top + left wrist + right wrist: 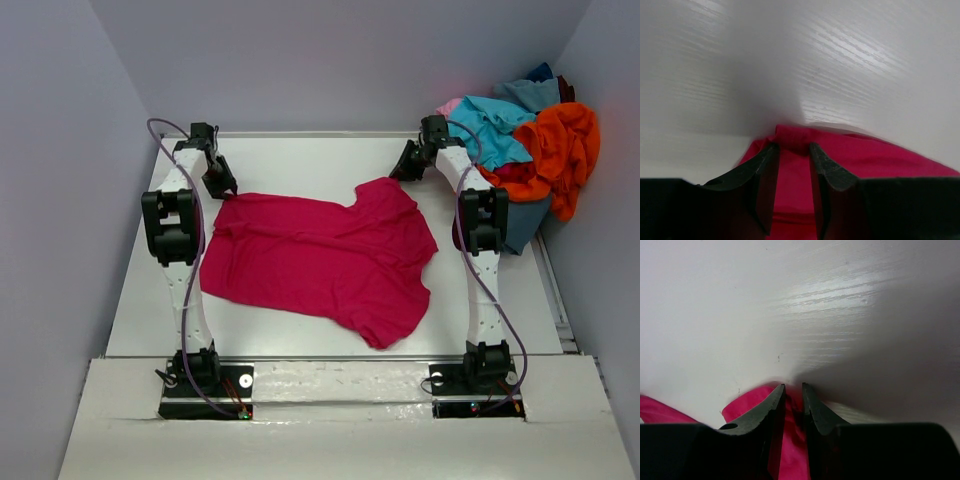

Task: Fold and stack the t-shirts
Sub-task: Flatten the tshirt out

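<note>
A crimson-magenta t-shirt lies spread out on the white table. My left gripper sits low at the shirt's far left corner. In the left wrist view that gripper is shut on a fold of the crimson cloth, which bunches up between the tips. At the shirt's far right edge, by the sleeve, my right gripper also rests low. The right wrist view shows this gripper shut narrowly on a pinch of the same cloth.
More t-shirts are heaped at the back right corner: orange, turquoise, a bit of pink and dark blue. Grey walls close in the table on the left, back and right.
</note>
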`<state>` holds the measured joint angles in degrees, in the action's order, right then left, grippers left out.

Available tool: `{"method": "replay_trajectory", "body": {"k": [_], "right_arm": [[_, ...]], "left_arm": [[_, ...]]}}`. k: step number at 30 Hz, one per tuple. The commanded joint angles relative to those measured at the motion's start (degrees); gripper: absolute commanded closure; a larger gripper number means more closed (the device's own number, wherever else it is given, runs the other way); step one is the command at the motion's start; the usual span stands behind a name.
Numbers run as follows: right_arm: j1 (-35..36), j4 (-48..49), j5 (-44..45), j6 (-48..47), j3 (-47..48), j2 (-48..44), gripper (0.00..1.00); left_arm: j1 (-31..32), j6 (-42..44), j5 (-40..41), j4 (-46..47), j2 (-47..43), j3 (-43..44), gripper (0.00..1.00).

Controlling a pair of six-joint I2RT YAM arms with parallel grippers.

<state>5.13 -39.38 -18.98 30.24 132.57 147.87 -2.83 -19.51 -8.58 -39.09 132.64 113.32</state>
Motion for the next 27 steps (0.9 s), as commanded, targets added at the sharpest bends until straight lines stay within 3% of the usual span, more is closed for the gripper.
{"method": "replay_trajectory", "body": {"k": [1, 14, 17, 20, 23, 27], "right_arm": [[-0.2, -1.23, 0.44, -0.79, -1.0, -1.45, 0.74], [-0.2, -1.76, 0.53, -1.59, -0.65, -1.45, 0.74], [-0.2, -1.93, 0.61, -1.85, -0.91, -1.45, 0.74], [-0.2, -1.93, 0.61, -2.03, -1.18, -1.53, 0.81], [-0.2, -2.02, 0.61, -2.03, -1.44, -1.45, 0.85], [-0.2, -2.37, 0.7, -2.03, -1.09, -1.18, 0.93]], "left_arm": [[0.02, 0.96, -0.04, -1.51, 0.78, 0.59, 0.59], [0.02, 0.96, 1.11, -2.48, 5.26, 3.83, 0.62], [0.02, 0.79, 1.37, -2.92, 6.4, 5.33, 0.74], [0.02, 0.52, 1.81, -3.36, 7.28, 6.65, 0.87], [0.02, 0.35, 2.07, -3.8, 7.99, 7.35, 0.94], [0.54, 0.44, 3.21, -3.71, 7.37, 6.66, 0.94]]}}
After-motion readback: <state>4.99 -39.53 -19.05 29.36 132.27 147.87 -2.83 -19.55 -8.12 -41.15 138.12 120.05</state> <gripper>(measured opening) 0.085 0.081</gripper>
